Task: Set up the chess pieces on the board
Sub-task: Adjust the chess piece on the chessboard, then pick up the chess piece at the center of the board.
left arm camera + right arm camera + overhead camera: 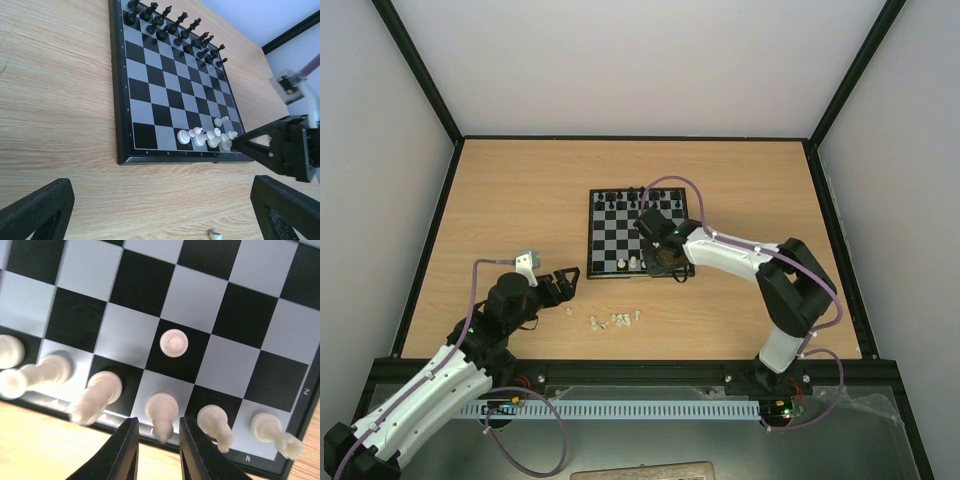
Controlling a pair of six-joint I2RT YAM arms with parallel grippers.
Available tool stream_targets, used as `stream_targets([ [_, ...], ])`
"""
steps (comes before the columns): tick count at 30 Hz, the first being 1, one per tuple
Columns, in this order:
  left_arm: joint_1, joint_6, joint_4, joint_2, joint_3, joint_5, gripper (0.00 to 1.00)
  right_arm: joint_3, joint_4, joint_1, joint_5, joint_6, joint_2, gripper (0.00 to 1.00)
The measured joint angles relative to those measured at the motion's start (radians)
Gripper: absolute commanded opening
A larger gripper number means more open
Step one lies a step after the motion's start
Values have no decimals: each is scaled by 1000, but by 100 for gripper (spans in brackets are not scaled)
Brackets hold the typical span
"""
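My right tool [158,421] stands slightly apart, straddling the top of the white piece [161,409] on the chessboard [591,240], in the back row nearest me. A sliver of gap shows on each side, so I judge it unclamped and should rise straight up, without twisting, to spare the neighbouring white pieces [215,421]. My left tool [564,284] gapes wide over the desk [500,200] near the loose white pieces [615,320]. The board's rim bears numbers and letters, and I see no brand.

Board [150,90] middle free; white pieces [207,136] crowd near row, black pieces [172,25] far.
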Motion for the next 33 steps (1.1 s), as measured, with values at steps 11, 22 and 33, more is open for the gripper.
stream_targets([
  [11, 0, 0, 8, 16, 0, 0, 99, -49, -4, 81, -60, 3, -237, 31],
  [22, 0, -1, 6, 3, 0, -3, 100, -154, 31, 330, -158, 65, -286, 30],
  [33, 0, -6, -40, -68, 1, -14, 99, -78, 37, 451, -118, 104, -39, 26],
])
